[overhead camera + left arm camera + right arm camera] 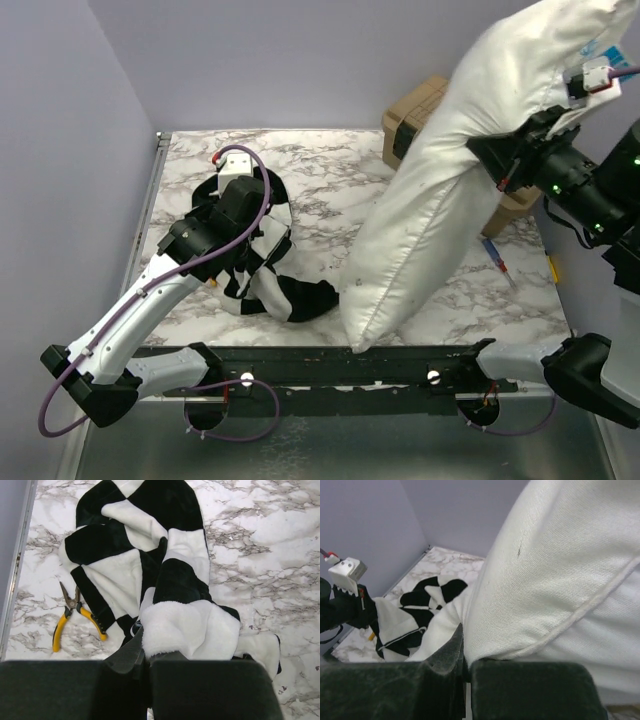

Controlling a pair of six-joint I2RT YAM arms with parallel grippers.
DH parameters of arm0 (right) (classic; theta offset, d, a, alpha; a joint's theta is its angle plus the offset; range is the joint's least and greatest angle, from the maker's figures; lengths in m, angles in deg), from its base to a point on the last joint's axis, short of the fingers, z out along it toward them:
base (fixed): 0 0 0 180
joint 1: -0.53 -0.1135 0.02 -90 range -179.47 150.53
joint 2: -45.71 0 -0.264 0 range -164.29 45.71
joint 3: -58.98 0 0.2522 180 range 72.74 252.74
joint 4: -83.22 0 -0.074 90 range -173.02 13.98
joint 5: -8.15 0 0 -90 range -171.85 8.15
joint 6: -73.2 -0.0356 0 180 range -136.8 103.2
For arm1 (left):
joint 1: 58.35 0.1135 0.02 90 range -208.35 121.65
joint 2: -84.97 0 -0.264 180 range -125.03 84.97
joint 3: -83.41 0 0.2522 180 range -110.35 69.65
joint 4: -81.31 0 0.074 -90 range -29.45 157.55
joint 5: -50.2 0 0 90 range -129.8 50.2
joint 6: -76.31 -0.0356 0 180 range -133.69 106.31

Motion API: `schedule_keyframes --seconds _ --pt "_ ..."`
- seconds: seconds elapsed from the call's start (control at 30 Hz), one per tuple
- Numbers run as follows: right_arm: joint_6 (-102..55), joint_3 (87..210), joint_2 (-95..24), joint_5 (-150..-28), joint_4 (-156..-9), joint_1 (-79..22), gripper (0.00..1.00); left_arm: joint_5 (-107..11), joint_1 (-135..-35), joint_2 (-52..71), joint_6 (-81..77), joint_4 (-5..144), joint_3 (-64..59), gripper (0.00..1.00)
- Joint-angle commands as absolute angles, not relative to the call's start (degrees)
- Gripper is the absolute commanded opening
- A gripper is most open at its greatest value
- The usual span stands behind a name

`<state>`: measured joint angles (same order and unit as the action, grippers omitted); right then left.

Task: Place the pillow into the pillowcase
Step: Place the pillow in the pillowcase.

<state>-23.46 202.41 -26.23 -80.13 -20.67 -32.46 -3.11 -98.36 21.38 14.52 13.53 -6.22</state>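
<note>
While your right gripper (465, 656) clamped the pillow (440, 185) raised above the counter (330, 170), your left gripper (145, 654) pinched the pillowcase (150, 565) edge.

You had the left gripper (145, 656) pinched closed on a white fold at the near edge of the pillowcase (150, 575). The rest of the checked fabric lay crumpled on the marble table (270, 555), trailing away. Yellow-handled pliers (75, 616) lay just beside it on the left.
</note>
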Motion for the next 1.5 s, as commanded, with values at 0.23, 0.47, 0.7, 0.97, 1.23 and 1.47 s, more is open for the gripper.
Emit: schedule_keyframes --seconds 0.23,0.47,0.7,0.97,1.23,1.47 --pt "-12.33 199.51 -40.62 -89.74 -12.48 -32.60 0.01 -0.50 -97.70 19.53 16.31 10.08 -7.87 0.00" --pt "-9.07 178.23 -46.40 -107.25 -21.52 -39.63 0.01 -3.07 -97.73 20.25 17.87 11.87 -4.85 0.00" --pt "-14.96 174.05 -42.00 -102.44 -30.61 -41.31 0.57 -4.33 -97.63 20.74 17.28 13.84 -2.06 0.00" --pt "-26.84 169.36 -36.45 -104.53 -36.07 -23.24 0.83 -5.91 -97.63 20.78 15.99 15.11 -0.81 0.00" --pt "-37.44 167.90 -49.04 -112.52 -42.36 -14.37 1.00 -6.95 -97.61 22.82 15.58 15.25 0.68 0.00" --pt "-47.50 168.83 -60.12 -111.34 -51.47 -12.73 1.00 -8.11 -97.62 24.12 15.67 15.25 1.61 0.00"
